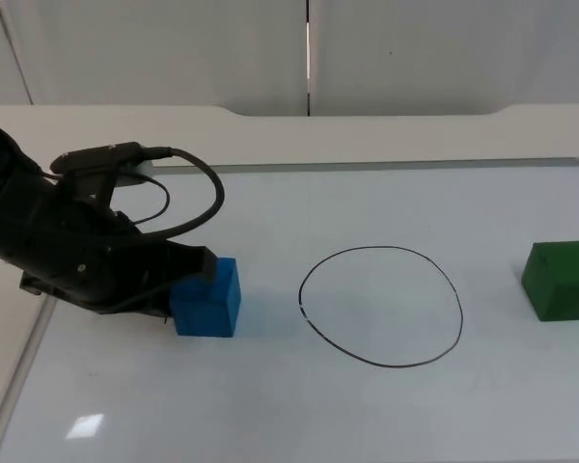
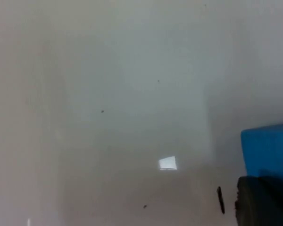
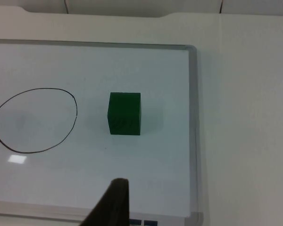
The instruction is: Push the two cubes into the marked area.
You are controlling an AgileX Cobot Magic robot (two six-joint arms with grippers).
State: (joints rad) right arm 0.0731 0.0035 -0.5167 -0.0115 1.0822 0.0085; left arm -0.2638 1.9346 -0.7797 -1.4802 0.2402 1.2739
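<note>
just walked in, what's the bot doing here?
The left hand is down on the whiteboard, right against the blue cube's far side from the drawn circle, set to push it in. That cube sits outside the circle. The green cube sits outside on the opposite side, untouched. The right hand's fingertip hangs above the board near the green cube; that arm waits.

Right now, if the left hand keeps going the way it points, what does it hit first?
The blue cube: the left hand is already against its left side. Beyond the cube the whiteboard looks free up to the drawn circle, though depth is uncertain.
</note>
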